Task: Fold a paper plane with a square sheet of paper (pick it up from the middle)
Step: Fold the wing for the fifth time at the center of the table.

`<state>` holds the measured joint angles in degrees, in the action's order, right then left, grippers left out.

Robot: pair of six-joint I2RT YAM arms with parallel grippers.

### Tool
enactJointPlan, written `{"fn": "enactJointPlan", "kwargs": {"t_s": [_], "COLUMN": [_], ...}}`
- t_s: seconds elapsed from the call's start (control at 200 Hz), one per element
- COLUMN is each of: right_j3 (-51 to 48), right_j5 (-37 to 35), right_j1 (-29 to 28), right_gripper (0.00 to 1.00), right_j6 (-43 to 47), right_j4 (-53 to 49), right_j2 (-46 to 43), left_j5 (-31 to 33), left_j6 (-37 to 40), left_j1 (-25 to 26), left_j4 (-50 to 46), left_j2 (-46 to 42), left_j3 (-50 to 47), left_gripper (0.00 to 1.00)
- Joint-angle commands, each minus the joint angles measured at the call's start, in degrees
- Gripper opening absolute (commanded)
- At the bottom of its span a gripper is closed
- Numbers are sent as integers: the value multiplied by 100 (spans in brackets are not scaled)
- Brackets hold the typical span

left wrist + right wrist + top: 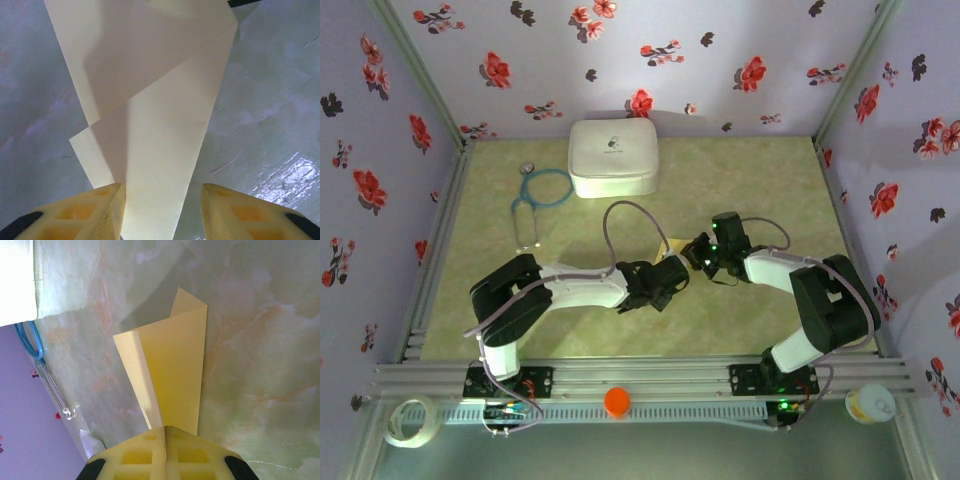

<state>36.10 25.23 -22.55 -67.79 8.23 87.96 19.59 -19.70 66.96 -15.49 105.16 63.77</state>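
Observation:
The yellow sheet of paper [165, 125] lies on the marbled table, folded into a tapering shape with overlapping flaps. From above only a small piece of the sheet [673, 243] peeks out between the two grippers at mid-table. My left gripper [161, 189] is open, its yellow fingers [107, 210] straddling the narrow end of the paper. In the top view the left gripper [668, 280] sits just near of the sheet. My right gripper [165, 430] is shut on the paper [175, 370], one flap of it standing up. The right gripper [700, 250] meets the sheet from the right.
A white rounded case [612, 157] stands at the back centre, with a blue stethoscope [538, 195] to its left. A small white pot stands near the right arm's base. Floral walls close in three sides. On the front rail sit an orange cap [617, 401] and a tape roll [410, 420].

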Motion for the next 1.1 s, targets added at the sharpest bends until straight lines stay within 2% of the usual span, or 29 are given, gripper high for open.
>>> {"fn": "enactJointPlan", "kwargs": {"t_s": [0.0, 0.195, 0.535, 0.98, 1.095], "right_j3": [38, 22, -23, -43, -33], "right_j5": [-17, -18, -35, -31, -13], "right_j1": [-24, -21, -18, -18, -18], "right_gripper": [4, 4, 4, 4, 4], "right_j6": [-82, -98, -110, -111, -117], "right_j4": [12, 7, 29, 46, 55], "right_j2": [-136, -173, -236, -181, -145], "left_j5": [215, 232, 289, 302, 304], "left_j6": [19, 11, 2, 10, 10], "left_j1": [9, 10, 10, 9, 10], "left_j4": [-84, -120, -212, -126, -119], "left_j2": [101, 127, 248, 143, 130], "left_j3": [61, 69, 144, 66, 72], "left_gripper": [40, 33, 37, 22, 26]}}
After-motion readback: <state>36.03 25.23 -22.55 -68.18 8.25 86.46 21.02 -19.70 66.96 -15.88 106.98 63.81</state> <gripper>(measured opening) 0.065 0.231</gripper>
